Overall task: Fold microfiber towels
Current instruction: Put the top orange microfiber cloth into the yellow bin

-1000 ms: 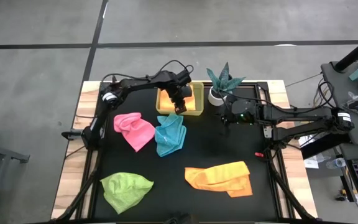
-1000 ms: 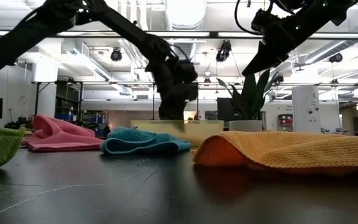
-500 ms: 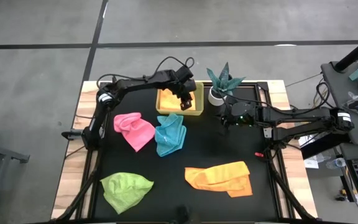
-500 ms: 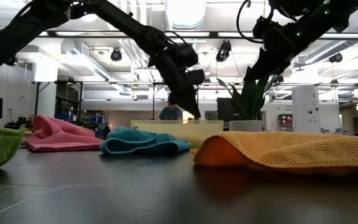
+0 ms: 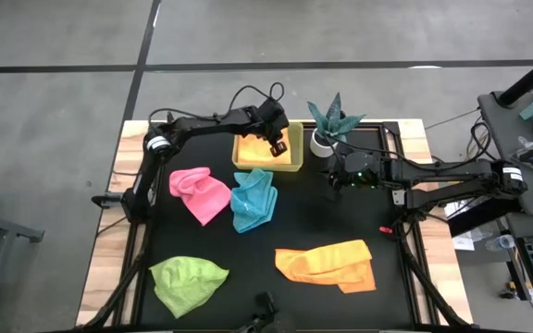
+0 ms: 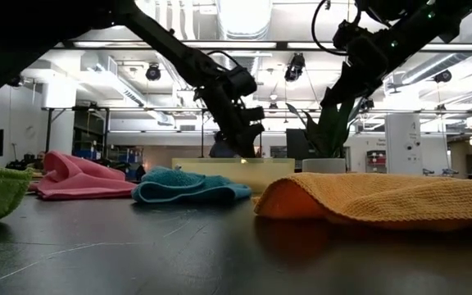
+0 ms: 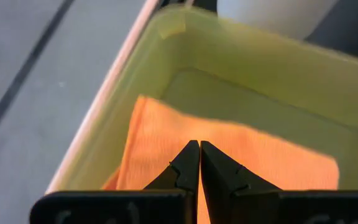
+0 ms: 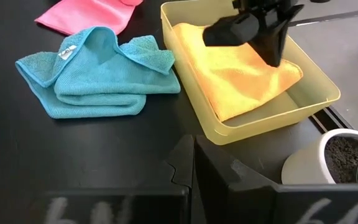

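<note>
Left gripper, formerly lower, now raised above tray, empty.

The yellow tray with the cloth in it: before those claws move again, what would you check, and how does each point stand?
1. Orange cloth lies folded flat inside the yellow tray: ok.
2. Left claw is shut, empty and above the tray: ok.
3. Right claw is shut, waiting beside the potted plant, holding nothing: ok.
4. Blue cloth is loosely bunched, not neatly folded: not ok.
5. Pink cloth, green cloth and second orange cloth lie rumpled on the table: not ok.
</note>
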